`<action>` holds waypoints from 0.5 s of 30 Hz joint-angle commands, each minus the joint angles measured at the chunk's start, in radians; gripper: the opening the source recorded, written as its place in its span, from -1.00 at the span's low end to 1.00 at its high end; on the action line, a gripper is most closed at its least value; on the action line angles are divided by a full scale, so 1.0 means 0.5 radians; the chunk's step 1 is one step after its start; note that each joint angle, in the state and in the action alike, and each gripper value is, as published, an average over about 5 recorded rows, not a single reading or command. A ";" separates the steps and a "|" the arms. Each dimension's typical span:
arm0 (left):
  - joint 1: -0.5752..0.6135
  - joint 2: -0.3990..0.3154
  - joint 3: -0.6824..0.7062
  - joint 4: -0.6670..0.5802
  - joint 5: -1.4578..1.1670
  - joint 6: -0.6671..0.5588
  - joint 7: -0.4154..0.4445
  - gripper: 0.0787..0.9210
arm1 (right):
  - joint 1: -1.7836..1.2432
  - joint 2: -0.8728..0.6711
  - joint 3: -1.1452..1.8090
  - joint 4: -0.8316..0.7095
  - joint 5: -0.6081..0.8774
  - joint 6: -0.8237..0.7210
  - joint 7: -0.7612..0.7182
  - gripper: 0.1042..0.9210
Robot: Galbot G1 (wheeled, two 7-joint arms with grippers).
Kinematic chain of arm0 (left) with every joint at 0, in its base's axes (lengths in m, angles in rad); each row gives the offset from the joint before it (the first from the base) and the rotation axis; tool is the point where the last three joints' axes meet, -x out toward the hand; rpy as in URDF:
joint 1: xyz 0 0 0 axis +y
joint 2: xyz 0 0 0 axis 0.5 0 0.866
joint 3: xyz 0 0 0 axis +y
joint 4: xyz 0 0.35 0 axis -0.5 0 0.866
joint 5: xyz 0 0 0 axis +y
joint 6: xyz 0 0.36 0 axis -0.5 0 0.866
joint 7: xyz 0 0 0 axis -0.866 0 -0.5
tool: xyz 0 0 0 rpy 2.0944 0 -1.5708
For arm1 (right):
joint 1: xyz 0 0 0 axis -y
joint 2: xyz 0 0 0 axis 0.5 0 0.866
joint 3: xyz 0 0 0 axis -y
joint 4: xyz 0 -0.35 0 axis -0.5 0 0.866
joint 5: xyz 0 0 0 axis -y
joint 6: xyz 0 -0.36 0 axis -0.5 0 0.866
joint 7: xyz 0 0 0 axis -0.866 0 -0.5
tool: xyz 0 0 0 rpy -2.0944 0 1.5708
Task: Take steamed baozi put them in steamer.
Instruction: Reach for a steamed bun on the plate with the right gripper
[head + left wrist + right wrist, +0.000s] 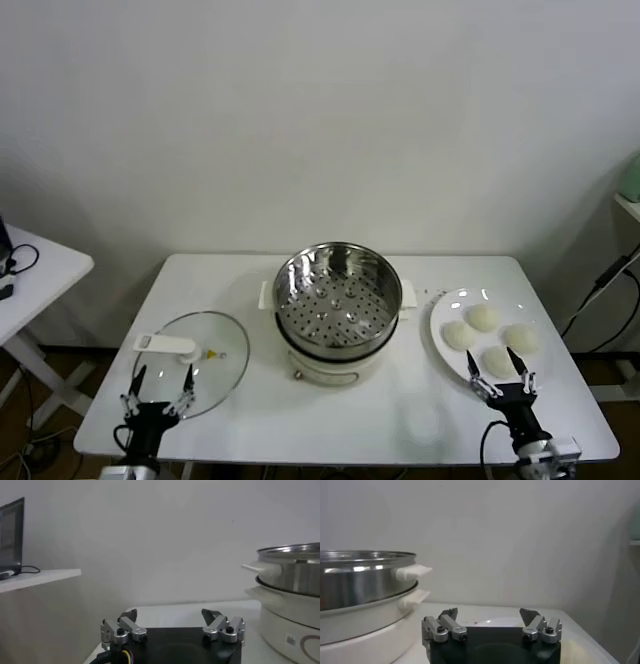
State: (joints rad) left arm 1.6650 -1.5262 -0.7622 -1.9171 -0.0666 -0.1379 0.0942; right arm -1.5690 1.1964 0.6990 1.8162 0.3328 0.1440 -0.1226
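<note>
Baozi [490,337], four of them, sat on the plate [442,308] at the table's [340,420] right side, none in the steamer [337,296]. Steamer stood mid-table, basket holding nothing, on its cream pot base [330,367]. Glass lid [196,364] lay flat to its left. Right gripper [499,372] hovered at the plate's near edge, fingers spread, holding nothing. Left gripper [159,385] hung over the lid's near edge, fingers also spread apart.

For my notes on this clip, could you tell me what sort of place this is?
Probably a lab mock-up of a kitchen: a white table against a bare wall, with a steamer, glass lid and plate of baozi.
</note>
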 commanded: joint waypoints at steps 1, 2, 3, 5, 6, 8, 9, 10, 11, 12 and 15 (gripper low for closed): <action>-0.021 -0.001 0.013 -0.021 0.026 0.018 -0.056 0.77 | 0.164 -0.208 0.030 0.007 -0.091 -0.082 -0.098 0.76; -0.023 -0.005 0.017 -0.030 0.030 0.020 -0.065 0.77 | 0.195 -0.247 0.032 0.005 -0.091 -0.113 -0.110 0.76; -0.028 -0.011 0.024 -0.044 0.038 0.023 -0.081 0.77 | 0.245 -0.318 0.036 0.002 -0.093 -0.163 -0.131 0.76; -0.037 -0.021 0.036 -0.065 0.059 0.023 -0.098 0.77 | 0.347 -0.476 0.033 -0.007 -0.094 -0.287 -0.188 0.76; -0.043 -0.024 0.040 -0.069 0.073 0.023 -0.103 0.77 | 0.391 -0.556 0.027 -0.016 -0.097 -0.349 -0.232 0.76; -0.052 -0.023 0.044 -0.064 0.097 0.021 -0.106 0.77 | 0.468 -0.746 -0.003 -0.050 -0.105 -0.440 -0.351 0.76; -0.056 -0.022 0.047 -0.059 0.104 0.021 -0.106 0.77 | 0.505 -0.843 -0.026 -0.077 -0.109 -0.471 -0.415 0.76; -0.058 -0.020 0.049 -0.053 0.109 0.021 -0.106 0.77 | 0.545 -0.938 -0.052 -0.111 -0.110 -0.487 -0.480 0.76; -0.059 -0.019 0.053 -0.048 0.111 0.021 -0.109 0.77 | 0.596 -1.045 -0.087 -0.158 -0.112 -0.498 -0.553 0.76; -0.059 -0.019 0.058 -0.045 0.111 0.019 -0.113 0.77 | 0.651 -1.136 -0.123 -0.206 -0.114 -0.505 -0.619 0.76; -0.055 -0.023 0.070 -0.039 0.111 0.012 -0.124 0.77 | 0.876 -1.346 -0.254 -0.378 -0.160 -0.517 -0.862 0.76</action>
State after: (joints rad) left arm 1.6392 -1.5336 -0.7362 -1.9329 -0.0313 -0.1296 0.0522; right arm -1.3369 0.8362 0.6516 1.7388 0.2817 -0.0237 -0.3311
